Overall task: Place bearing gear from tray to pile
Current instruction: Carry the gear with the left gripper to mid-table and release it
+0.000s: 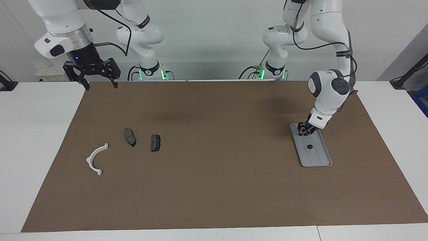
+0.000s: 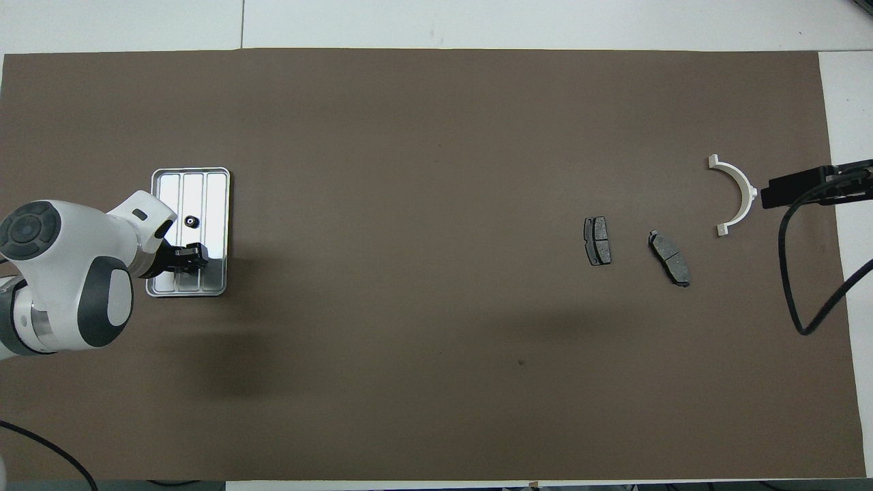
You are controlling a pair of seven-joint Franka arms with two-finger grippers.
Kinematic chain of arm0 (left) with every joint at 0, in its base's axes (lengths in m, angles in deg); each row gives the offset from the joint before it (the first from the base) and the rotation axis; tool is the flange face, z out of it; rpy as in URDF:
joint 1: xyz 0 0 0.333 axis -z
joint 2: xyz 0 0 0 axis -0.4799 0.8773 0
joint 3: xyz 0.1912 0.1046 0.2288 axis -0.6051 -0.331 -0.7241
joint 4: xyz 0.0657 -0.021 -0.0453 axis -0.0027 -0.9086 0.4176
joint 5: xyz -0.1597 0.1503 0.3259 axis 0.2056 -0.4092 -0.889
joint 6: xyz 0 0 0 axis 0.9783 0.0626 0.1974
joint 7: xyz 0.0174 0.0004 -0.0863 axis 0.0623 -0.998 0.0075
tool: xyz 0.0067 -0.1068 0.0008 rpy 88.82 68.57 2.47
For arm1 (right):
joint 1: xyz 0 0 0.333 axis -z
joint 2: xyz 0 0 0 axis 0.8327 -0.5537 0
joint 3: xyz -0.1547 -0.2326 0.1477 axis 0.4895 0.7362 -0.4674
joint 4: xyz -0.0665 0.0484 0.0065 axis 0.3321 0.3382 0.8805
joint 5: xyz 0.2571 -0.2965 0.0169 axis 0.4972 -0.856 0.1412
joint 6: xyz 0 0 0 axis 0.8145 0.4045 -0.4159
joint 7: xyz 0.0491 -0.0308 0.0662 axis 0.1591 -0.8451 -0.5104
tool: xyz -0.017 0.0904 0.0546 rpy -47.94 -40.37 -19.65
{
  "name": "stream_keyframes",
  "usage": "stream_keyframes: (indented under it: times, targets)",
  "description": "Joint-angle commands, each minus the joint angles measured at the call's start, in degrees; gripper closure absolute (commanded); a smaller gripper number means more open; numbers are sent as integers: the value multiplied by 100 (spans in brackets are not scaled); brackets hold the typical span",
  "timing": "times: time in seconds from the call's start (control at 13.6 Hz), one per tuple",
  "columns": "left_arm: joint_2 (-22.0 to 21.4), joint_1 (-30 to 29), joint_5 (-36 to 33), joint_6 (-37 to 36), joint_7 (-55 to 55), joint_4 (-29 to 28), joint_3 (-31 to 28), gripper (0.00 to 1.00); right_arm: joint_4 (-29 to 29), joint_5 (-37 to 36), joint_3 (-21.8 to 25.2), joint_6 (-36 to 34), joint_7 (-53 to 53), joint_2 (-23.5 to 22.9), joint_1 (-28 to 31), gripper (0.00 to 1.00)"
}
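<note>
One small dark gear sits near the middle of the tray (image 1: 319,157) and another at the left gripper's fingers; a gear (image 1: 309,146) is the part we have to move. The tray is a ridged grey metal rectangle at the left arm's end of the table.

We have the left gripper (image 1: 304,131) low over the end of the tray nearest the robots, just short of the gear near the middle. We cannot tell whether its fingers are parted or closed, but there is a gear at them. We judge that the pickup has not happened yet.

To do this step well, we should centre the fingers over the gear, one on each side, and come straight down so a fingertip does not nudge it along a ridge. The gear is small and round, so it could roll or slip from a loose grip.

The pile lies well apart from the tray, toward the right arm's end: two dark brake pads (image 1: 130,137) side by side and a white curved bracket (image 1: 94,160) farther from the robots. The right gripper (image 1: 99,84) waits with its fingers spread wide, high over the mat's edge at the right arm's end.

A brown mat (image 1: 214,187) covers most of the white table (image 1: 36,134). Plain pale walls stand around the robots.
</note>
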Motion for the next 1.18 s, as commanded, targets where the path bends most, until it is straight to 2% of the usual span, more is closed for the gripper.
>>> stream_keyframes:
  times: [0.0, 0.22, 0.37, 0.52, 0.74, 0.96, 1.1]
  targets:
    - [41, 14, -49, -65, -82, 49, 2, 89, -69, 122, 4, 19, 100, 101, -37, 0]
    - [14, 15, -6, -398, -117, 197, 10, 100, -69, 122, 4, 19, 144, 101, -37, 0]
    - [23, 128, 30, -1143, -597, 827, 63, 100, -69, 122, 4, 10, 162, 101, -20, 0]
    - [67, 715, 283, -1489, -1693, 1382, 63, 100, -60, 122, 4, 1, 153, 101, -20, 0]
    - [251, 1769, 390, -1437, -3478, 1831, 46, 100, -69, 122, 12, -7, 136, 101, -20, 0]
    - [444, 2745, 338, -1323, -4781, 2209, 28, 100, -60, 122, 13, -25, 144, 101, -20, 0]
    - [873, 3098, 338, -1366, -5213, 2744, 28, 100, -69, 113, 13, -25, 153, 101, -29, 0]
